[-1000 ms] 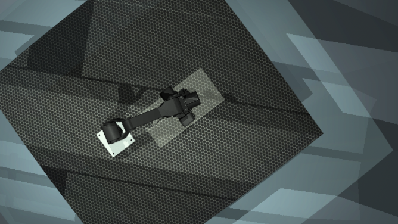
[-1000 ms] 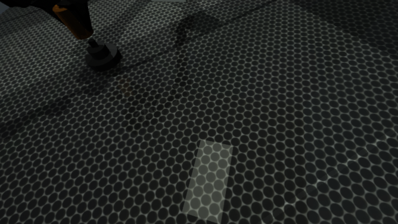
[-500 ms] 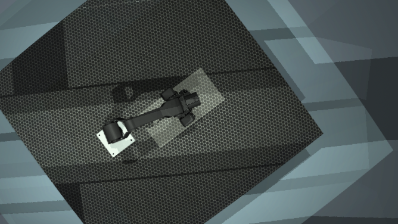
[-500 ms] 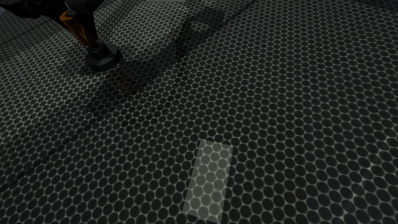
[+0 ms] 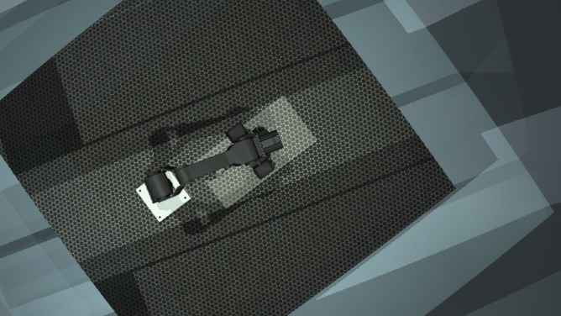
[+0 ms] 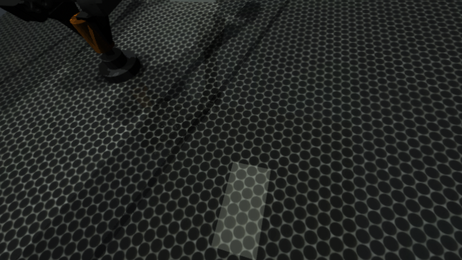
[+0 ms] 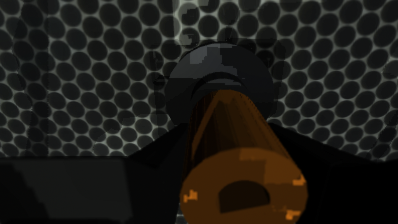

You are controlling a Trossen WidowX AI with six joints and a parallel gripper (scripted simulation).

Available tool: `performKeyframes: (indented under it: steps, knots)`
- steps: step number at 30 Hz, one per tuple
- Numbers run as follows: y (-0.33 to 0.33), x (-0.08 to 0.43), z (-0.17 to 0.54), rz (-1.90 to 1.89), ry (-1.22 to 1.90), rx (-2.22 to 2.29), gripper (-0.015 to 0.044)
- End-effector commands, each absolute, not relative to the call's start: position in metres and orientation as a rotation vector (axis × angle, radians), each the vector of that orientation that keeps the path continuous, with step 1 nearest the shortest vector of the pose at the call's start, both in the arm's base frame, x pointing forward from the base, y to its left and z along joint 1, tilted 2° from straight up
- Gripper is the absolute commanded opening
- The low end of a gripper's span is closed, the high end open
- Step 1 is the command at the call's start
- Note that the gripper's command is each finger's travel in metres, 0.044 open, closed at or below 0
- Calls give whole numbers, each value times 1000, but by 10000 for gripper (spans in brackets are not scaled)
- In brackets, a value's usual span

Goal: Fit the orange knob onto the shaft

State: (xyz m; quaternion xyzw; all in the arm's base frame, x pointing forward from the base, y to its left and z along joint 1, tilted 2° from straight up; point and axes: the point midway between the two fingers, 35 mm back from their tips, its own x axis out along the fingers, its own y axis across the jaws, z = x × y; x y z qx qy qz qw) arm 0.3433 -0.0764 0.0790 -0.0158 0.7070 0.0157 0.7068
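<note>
The orange knob (image 6: 93, 37) (image 7: 235, 127) is a long ribbed cylinder, its lower end over the round pedestal. The knob's upper face, with a D-shaped hole, shows near the bottom of the wrist view. My gripper (image 6: 95, 34) (image 7: 234, 137) is shut on the knob, a dark finger at each side. The dark stepped pedestal (image 6: 119, 73) (image 7: 187, 75) stands on the floor. A short dark bit of the shaft (image 6: 110, 52) shows between knob and pedestal, so the knob is not against the pedestal. The knob hides the rest of the shaft; whether its tip is inside the hole, I cannot tell.
The arm reaches from its white base plate (image 5: 168, 207) over a pale rectangle (image 5: 294, 126) on the patterned floor in the top view, hiding knob and pedestal there. Another pale rectangle (image 6: 242, 211) lies in the exterior view's foreground. Dark shadows cross the floor.
</note>
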Motion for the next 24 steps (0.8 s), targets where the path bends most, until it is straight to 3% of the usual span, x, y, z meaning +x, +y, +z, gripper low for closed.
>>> performKeyframes:
  steps: [1,24]
  knots:
    - [-77,344,78,33,1571,-42,0]
    - [-78,341,80,33,1571,-42,0]
